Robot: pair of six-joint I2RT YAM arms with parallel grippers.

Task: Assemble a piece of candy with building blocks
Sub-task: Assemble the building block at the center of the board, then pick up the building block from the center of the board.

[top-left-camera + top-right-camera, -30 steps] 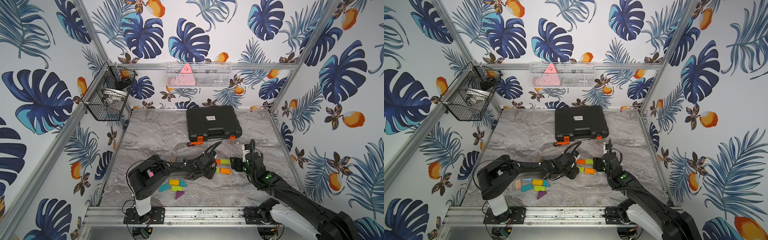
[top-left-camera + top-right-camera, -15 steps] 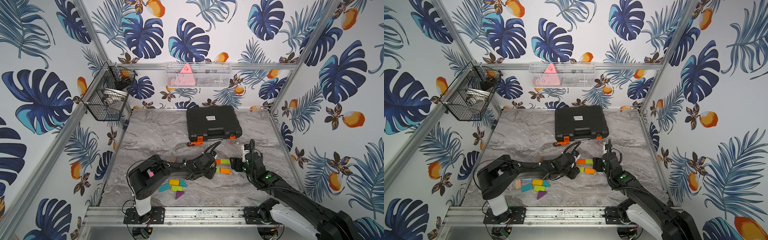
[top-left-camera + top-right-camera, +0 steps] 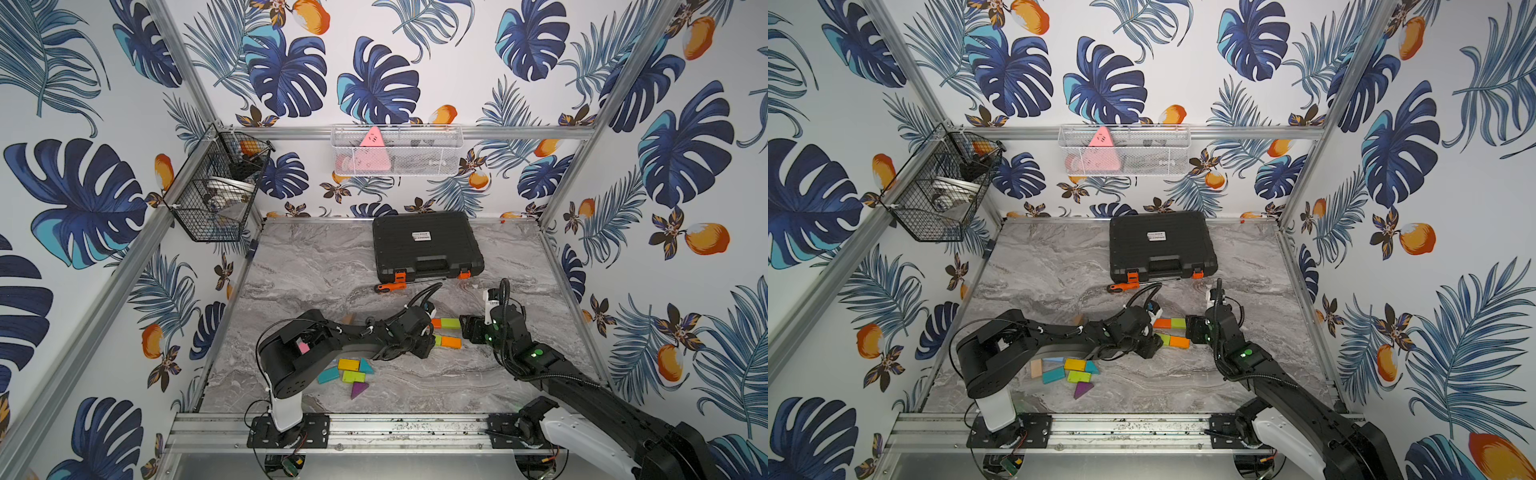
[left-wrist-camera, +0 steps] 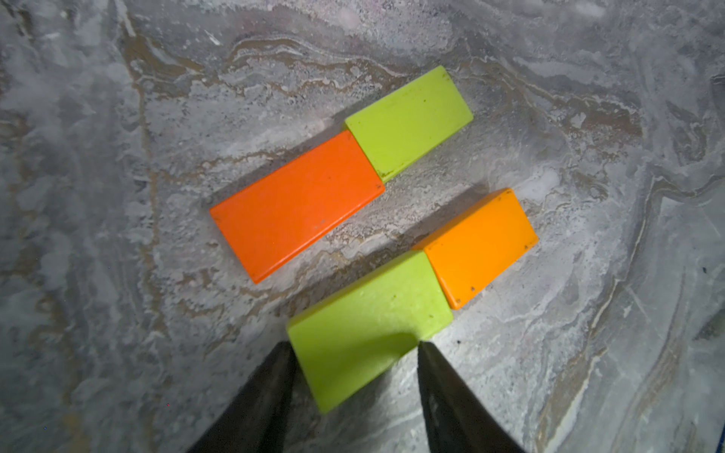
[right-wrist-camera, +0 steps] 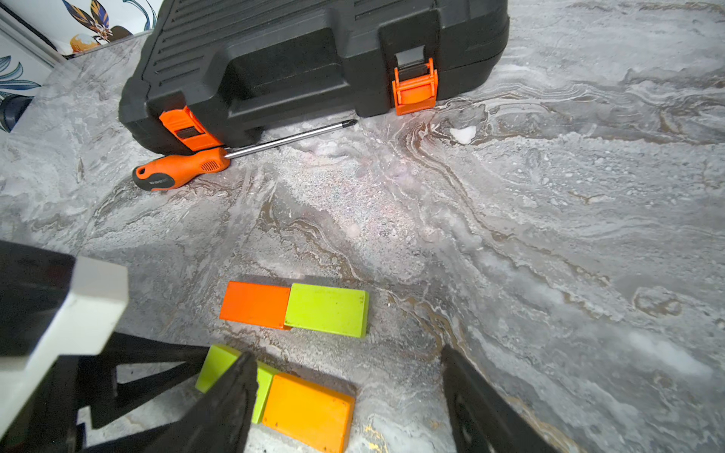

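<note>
Four building blocks lie in two rows mid-table. The far row is a red-orange block [image 4: 298, 204] end to end with a lime one [image 4: 408, 121]. The near row is a lime block [image 4: 368, 313] [image 3: 437, 340] against an orange one [image 4: 478, 247] [image 5: 310, 412]. My left gripper [image 4: 353, 349] [image 3: 428, 345] is low on the table, shut across the free end of the near lime block, and both fingertips touch it. From the right, my right gripper [image 5: 347, 353] [image 3: 467, 330] hovers open over the orange block's end, holding nothing.
Loose blocks [image 3: 351, 374] in yellow, teal, lime and purple lie under the left arm near the front edge. An orange-handled screwdriver [image 5: 180, 170] rests against a shut black tool case [image 3: 426, 245] behind the rows. Wire baskets [image 3: 216, 195] hang on the walls.
My left gripper's jaws have narrowed slightly onto the near lime block. Both arms and the other blocks stay where they were.
</note>
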